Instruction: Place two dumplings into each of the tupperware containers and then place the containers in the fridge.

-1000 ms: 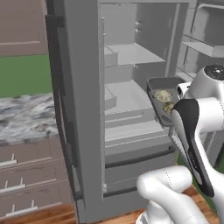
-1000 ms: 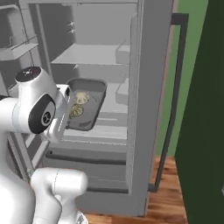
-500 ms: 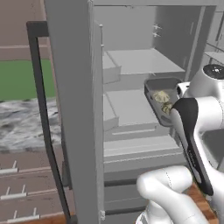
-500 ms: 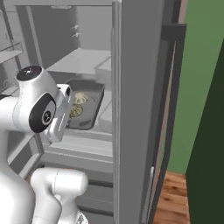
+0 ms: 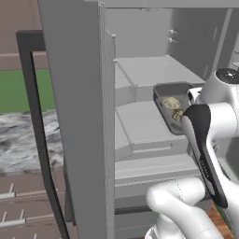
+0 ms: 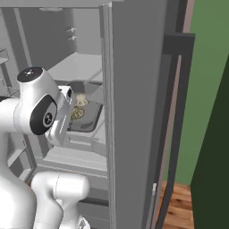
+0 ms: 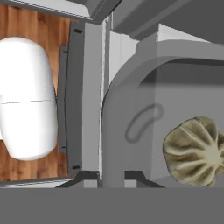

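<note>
A tupperware container point(image 5: 164, 91) hangs level in front of the open fridge point(image 5: 154, 70), just above its middle shelf point(image 5: 142, 123). Two dumplings point(image 5: 172, 102) lie inside it, tan and pleated. From the right base view the same container point(image 6: 91, 121) and dumplings point(image 6: 79, 102) show beside my white forearm. In the hand view my gripper point(image 7: 109, 177) is shut on the container's near rim point(image 7: 114, 105), one fingertip point(image 7: 85, 176) on each side of the wall, and one dumpling point(image 7: 194, 151) sits close by.
The fridge's left door point(image 5: 79, 116) stands open close in front, with a black handle bar point(image 5: 35, 116) on it. The right door point(image 6: 134, 112) stands open on the other side. A marble counter point(image 5: 18, 140) and drawers point(image 5: 23, 210) lie left. Wood floor point(image 6: 179, 205) shows below.
The whole picture has shifted: the base has driven closer to the fridge, whose doors now loom on both sides. The container stays in my grip.
</note>
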